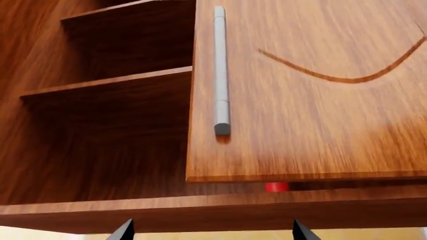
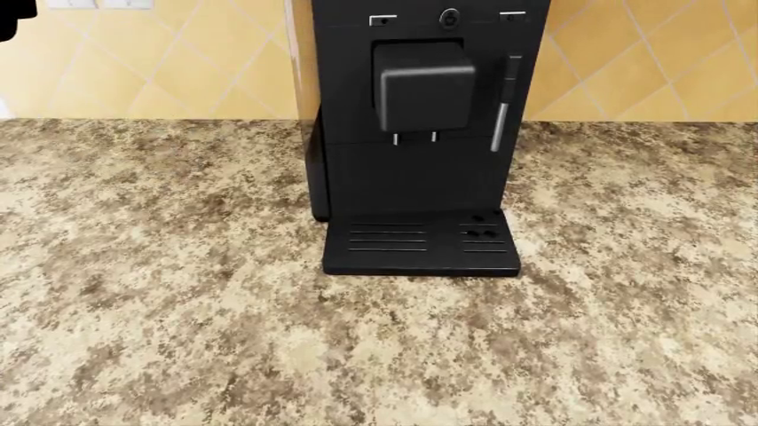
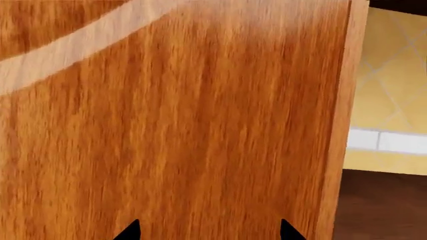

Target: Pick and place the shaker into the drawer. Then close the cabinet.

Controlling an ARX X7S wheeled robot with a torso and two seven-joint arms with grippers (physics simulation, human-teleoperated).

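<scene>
Left arm: faces the cabinet (image 1: 100, 150) at close range. Shows two bare shelves (image 1: 107, 85) inside an open bay, just beside a door (image 1: 313, 125) with a silver bar handle (image 1: 221, 70) and a curved groove (image 1: 347, 77). Shows a small red part (image 1: 276, 187) in the gap at the door's edge. Left gripper (image 1: 212, 232): released, black fingertips (image 1: 124, 231) spread apart, nothing between.

Head view: looks down on a speckled granite top (image 2: 142, 293). Shows a black coffee machine (image 2: 421, 133) standing at centre, drip tray (image 2: 421, 244) toward the camera, yellow tiled wall (image 2: 177, 62) behind.

Right arm: faces a glossy wood panel (image 3: 200, 125) at close range. Shows yellow tiles (image 3: 393, 75) and a white strip (image 3: 387, 140) past the panel's edge. Right gripper (image 3: 210, 231): released, tips apart, nothing between.

Shaker and drawer: visible in none of the three views; position cannot be told.
</scene>
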